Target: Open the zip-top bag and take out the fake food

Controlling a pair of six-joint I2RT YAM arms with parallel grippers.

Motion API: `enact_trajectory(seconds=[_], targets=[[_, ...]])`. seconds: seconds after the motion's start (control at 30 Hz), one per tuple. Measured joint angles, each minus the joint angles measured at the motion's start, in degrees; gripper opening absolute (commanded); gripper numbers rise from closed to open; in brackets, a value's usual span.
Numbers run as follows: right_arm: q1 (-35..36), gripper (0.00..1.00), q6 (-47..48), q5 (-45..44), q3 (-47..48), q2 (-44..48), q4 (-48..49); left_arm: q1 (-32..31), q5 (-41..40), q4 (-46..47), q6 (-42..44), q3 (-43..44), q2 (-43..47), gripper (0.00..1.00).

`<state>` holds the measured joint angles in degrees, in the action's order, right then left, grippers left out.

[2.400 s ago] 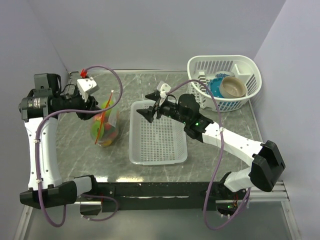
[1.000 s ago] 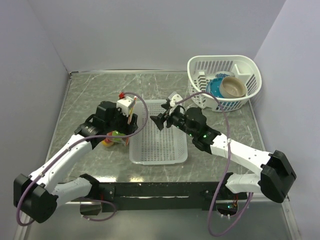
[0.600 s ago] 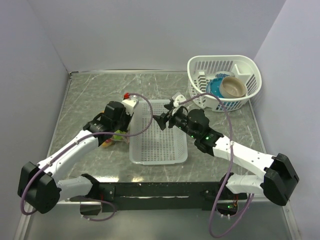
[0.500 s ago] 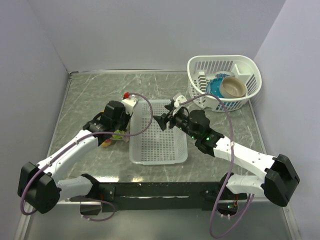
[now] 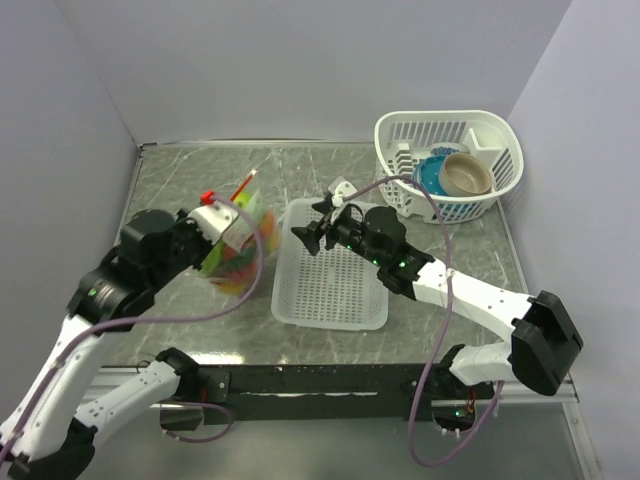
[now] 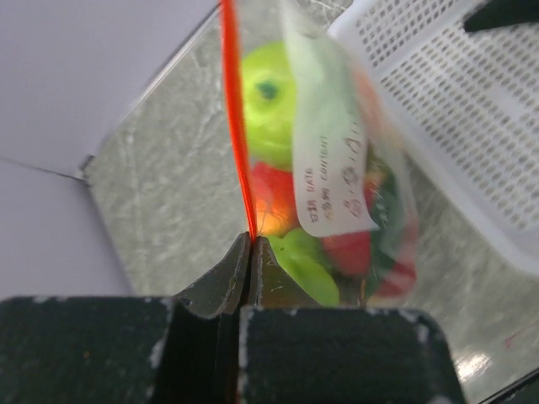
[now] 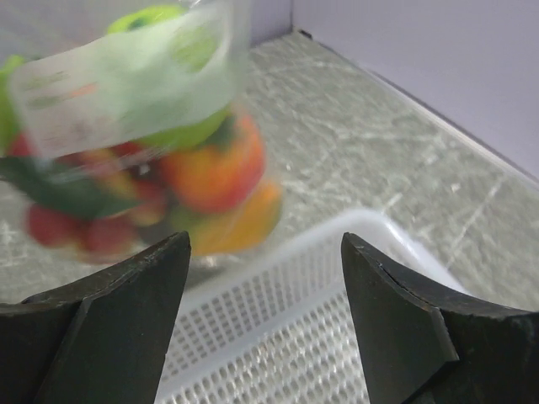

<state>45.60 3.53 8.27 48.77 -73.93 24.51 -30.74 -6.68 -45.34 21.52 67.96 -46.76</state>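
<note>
the left gripper (image 6: pixel 251 243) has raised the zip-top bag (image 5: pixel 238 247), pinching its strip; right gripper (image 5: pixel 310 233) gapes above the tray (image 5: pixel 330 295).

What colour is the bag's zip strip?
Orange-red zip strip; clearest in the left wrist view.

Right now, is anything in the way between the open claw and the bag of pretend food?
Nothing visible is. The open right gripper faces the zip-top bag, held by the shut left gripper at its orange strip. Only a corner of the white tray lies low beneath the gap.
</note>
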Motion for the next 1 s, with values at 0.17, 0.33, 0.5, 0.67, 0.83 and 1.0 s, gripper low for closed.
enact_trajectory(seconds=[0.17, 0.33, 0.5, 0.67, 0.83, 1.0], targets=[[-0.11, 0.84, 0.44, 4.28, 1.97, -1.46, 2.97, 0.00, 0.15, -6.62, 7.10, 0.72, 5.05, 0.01], [-0.11, 0.94, 0.00, 9.84, 1.99, -1.51, 5.25, 0.00, 0.02, -10.54, 11.21, -2.95, 6.05, 0.01], [-0.11, 0.96, -1.03, 16.22, 1.99, -1.51, 6.32, 0.02, 0.83, -12.72, 13.64, -4.15, 5.73, 0.01], [-0.11, 0.96, -2.27, 19.52, -0.24, -1.53, 9.90, 0.02, 2.19, -12.83, 15.30, -4.09, 5.62, 0.01], [-0.11, 0.96, -4.02, 21.16, -2.40, -3.89, 13.53, 0.00, 4.59, -12.98, 18.58, -4.11, 6.71, 0.01], [-0.11, 0.97, -4.57, 21.77, -2.38, -6.69, 15.80, 0.00, 6.93, -13.07, 22.10, -4.68, 11.72, 0.01]])
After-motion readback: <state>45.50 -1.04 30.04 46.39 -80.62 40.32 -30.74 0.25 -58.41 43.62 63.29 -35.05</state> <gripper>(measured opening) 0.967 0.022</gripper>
